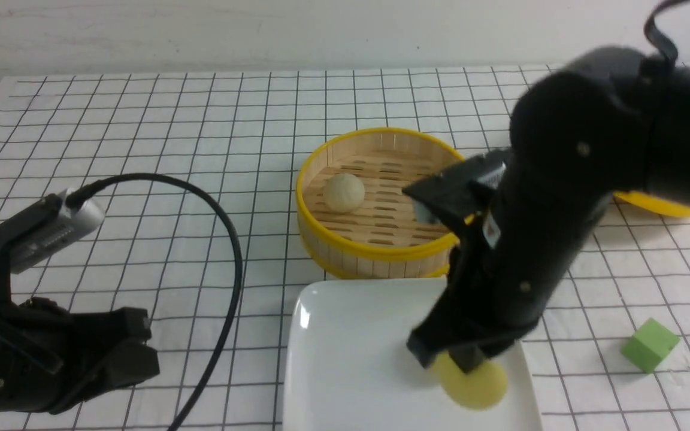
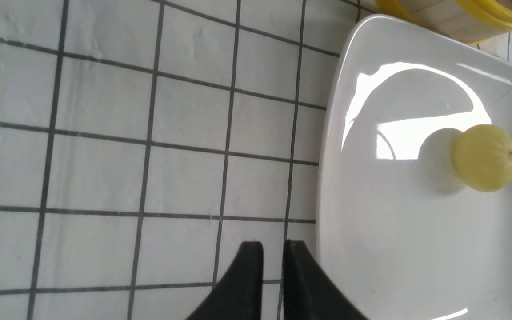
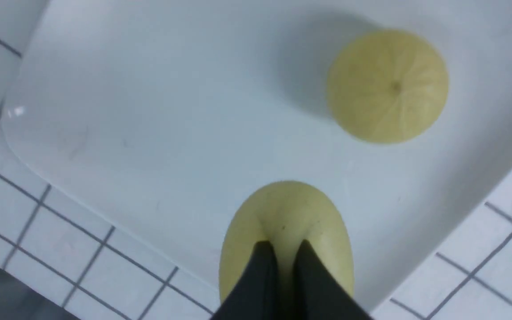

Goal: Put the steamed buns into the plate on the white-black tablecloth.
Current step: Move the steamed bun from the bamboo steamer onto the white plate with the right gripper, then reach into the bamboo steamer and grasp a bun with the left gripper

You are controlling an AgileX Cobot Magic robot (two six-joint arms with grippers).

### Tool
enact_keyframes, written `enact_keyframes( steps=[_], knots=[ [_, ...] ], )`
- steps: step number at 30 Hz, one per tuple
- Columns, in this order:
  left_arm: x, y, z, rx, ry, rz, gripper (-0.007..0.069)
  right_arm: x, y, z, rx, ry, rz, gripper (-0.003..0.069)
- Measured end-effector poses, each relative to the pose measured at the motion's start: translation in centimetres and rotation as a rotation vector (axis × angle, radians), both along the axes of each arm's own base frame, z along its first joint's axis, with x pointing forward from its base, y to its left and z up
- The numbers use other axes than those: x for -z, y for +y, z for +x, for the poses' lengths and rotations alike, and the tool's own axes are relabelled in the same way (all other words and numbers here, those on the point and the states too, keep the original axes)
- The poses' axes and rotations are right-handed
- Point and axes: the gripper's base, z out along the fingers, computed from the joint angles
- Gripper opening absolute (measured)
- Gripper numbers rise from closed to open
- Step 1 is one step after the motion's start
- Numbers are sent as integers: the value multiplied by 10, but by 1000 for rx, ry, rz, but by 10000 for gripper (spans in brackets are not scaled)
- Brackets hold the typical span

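The white square plate (image 1: 345, 347) lies on the white-black tablecloth (image 1: 159, 131) at the front. My right gripper (image 1: 466, 361) is shut on a pale yellow-green steamed bun (image 1: 481, 386) and holds it low over the plate's front right part. In the right wrist view its fingers (image 3: 262, 266) pinch that bun (image 3: 256, 231), and a second yellow-green bun (image 3: 387, 86) rests on the plate (image 3: 171, 111). This second bun also shows in the left wrist view (image 2: 485, 158). An off-white bun (image 1: 344, 191) lies in the bamboo steamer (image 1: 375, 251). My left gripper (image 2: 273, 251) is slightly open and empty beside the plate's left edge (image 2: 327, 178).
A green cube (image 1: 650, 344) sits on the cloth right of the plate. The steamer's yellow-rimmed lid (image 1: 659, 205) lies at the right, partly behind my right arm. The left arm's black cable (image 1: 234, 251) loops over the cloth left of the steamer.
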Motion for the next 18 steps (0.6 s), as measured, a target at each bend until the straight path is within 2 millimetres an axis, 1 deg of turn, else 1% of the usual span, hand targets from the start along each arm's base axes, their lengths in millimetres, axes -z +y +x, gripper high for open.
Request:
enact_keyframes(
  steps=[1, 3, 5, 6, 7, 9, 10, 11, 12, 13, 15, 16, 17, 18],
  knots=[
    [0, 0, 0, -11, 6, -7, 108, 3, 0, -3, 2, -5, 4, 26],
    [0, 0, 0, -31, 15, -19, 111, 19, -3, -8, 31, -3, -1, 31],
    [0, 0, 0, -41, 20, -25, 120, 32, -5, -8, 59, -35, 6, 45],
    [0, 0, 0, -41, 20, -24, 122, 34, -6, -8, 60, -38, 2, 50],
    [0, 0, 0, -43, 21, -25, 135, 42, -6, -6, 68, -71, 12, 83],
    [0, 0, 0, -44, 21, -26, 153, 47, -5, -3, 70, -99, 23, 159],
    [0, 0, 0, -42, 22, -26, 165, 49, -4, -2, 71, -108, 31, 198],
    [0, 0, 0, -42, 22, -26, 165, 49, -3, -1, 72, -113, 36, 209],
    [0, 0, 0, -31, 24, -23, 186, 50, -2, 0, 76, -123, 49, 286],
    [-1, 0, -1, -20, 25, -16, 200, 50, -1, 0, 78, -123, 54, 340],
    [-3, -1, 0, 5, 30, -2, 219, 47, -1, 0, 80, -117, 54, 421],
    [-5, -1, 2, 23, 40, 6, 227, 43, -1, 0, 76, -114, 49, 437],
    [-7, -2, 5, 41, 52, 13, 231, 37, -2, -1, 68, -118, 40, 434],
    [-9, -2, 9, 54, 61, 22, 233, 28, -6, -2, 57, -129, 29, 403]
  ],
)
